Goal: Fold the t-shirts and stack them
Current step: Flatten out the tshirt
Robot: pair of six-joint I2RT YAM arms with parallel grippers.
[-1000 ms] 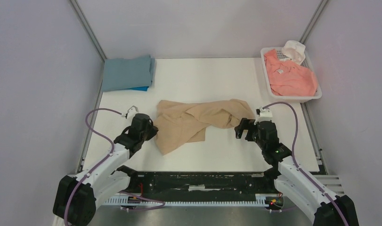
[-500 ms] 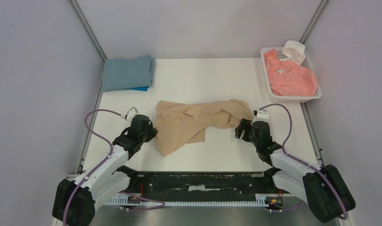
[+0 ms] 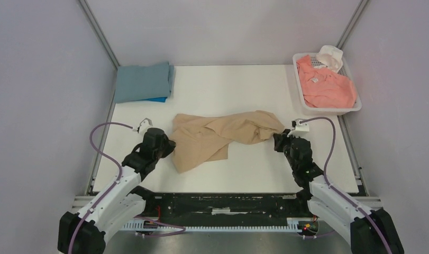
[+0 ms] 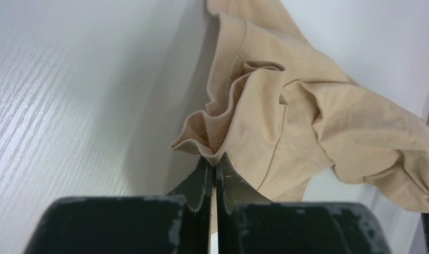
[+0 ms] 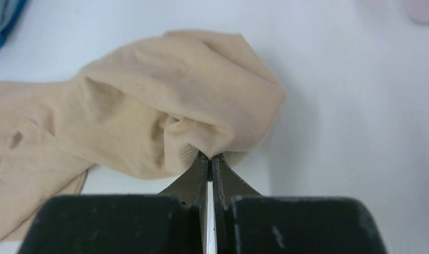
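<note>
Right fingers have just pinched the tan shirt at its right end; left fingers grip its left, so spreading can begin.

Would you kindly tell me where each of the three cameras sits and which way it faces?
Top external: above and behind the bases, looking down on the table; both arms show.
Left wrist: on the left arm, looking along the left gripper at the tan t-shirt hem it pinches.
Right wrist: on the right arm, looking along the right gripper at a pinched fold of the same shirt.
Shared: all three views show the tan t-shirt.
</note>
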